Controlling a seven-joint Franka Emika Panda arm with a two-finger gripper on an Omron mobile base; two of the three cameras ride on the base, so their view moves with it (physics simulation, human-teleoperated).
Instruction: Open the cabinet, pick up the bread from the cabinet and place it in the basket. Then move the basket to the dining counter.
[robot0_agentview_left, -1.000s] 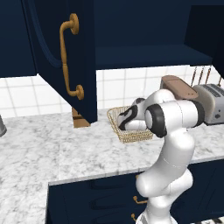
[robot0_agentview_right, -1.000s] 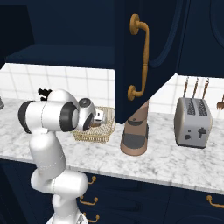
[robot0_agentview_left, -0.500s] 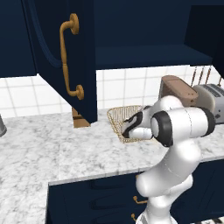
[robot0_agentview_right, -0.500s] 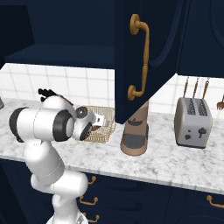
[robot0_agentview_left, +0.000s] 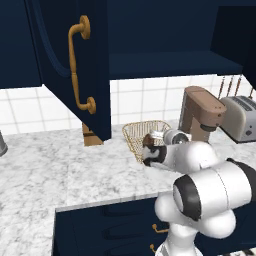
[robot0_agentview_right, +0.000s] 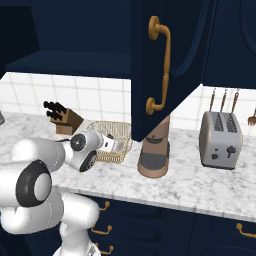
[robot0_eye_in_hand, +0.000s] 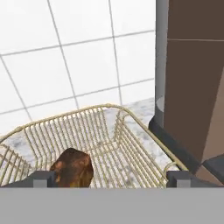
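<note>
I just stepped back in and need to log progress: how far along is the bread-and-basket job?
Done: the cabinet door stands open and the bread lies inside the basket. In hand: the gripper hovers at the basket's near rim, fingers spread wide, holding nothing. Left: grasp the basket, which sits on the counter beside the brown coffee machine, and carry it to the dining counter.

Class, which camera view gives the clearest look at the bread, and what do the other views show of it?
The hand view: the bread lies in plain sight inside the basket, between the fingertips of the open gripper. In the left and right base views, I cannot make the bread out; the arm hides part of the basket.
</note>
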